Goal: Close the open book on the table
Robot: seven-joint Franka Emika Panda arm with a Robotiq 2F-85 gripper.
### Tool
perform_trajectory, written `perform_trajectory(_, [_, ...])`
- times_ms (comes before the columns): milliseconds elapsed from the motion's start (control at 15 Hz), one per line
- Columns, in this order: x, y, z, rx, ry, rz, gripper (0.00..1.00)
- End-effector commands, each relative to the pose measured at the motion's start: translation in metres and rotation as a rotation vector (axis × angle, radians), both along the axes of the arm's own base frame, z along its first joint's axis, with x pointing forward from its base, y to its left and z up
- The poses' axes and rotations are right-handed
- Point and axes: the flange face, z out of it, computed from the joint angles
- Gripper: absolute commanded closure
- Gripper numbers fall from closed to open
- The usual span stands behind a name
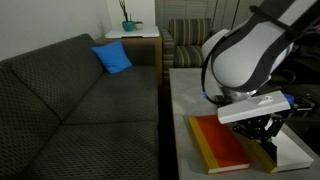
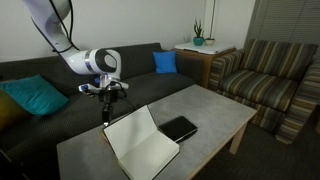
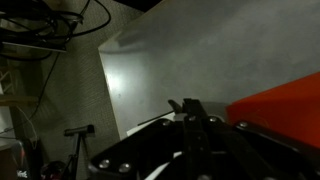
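We see the white arm (image 1: 245, 55) reaching over the light grey desk (image 1: 185, 95). Its dark hand (image 1: 262, 128) hangs low above the open book (image 1: 222, 142), which shows a red-orange face with a yellowish edge and a white page. A blue cushion (image 1: 113, 57) rests on the dark sofa (image 1: 70, 100).

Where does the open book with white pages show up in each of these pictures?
In an exterior view: the open book lies at the bottom right, white page showing.
In an exterior view: the open book is low in the middle, on the left part of the table, one half raised.
Wrist view: the book's red-orange cover shows at the right edge.
Shared landmark: the blue cushion on the couch, in both exterior views.
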Motion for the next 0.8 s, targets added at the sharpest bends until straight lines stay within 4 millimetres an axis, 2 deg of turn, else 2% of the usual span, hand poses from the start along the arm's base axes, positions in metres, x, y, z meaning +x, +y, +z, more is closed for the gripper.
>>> perform_trajectory(0, [-0.009,-0.030,0.012,-0.012,-0.062,-0.028,1.00])
perform_trajectory(200, [-0.008,-0.061,0.006,-0.021,-0.138,-0.051,1.00])
perform_trajectory(533, [-0.013,-0.117,-0.016,-0.074,-0.223,-0.154,1.00])
perform_trajectory(667, [-0.014,-0.122,-0.017,-0.053,-0.245,-0.171,1.00])
perform_trajectory(733, [-0.011,-0.116,-0.013,-0.022,-0.263,-0.158,1.00])
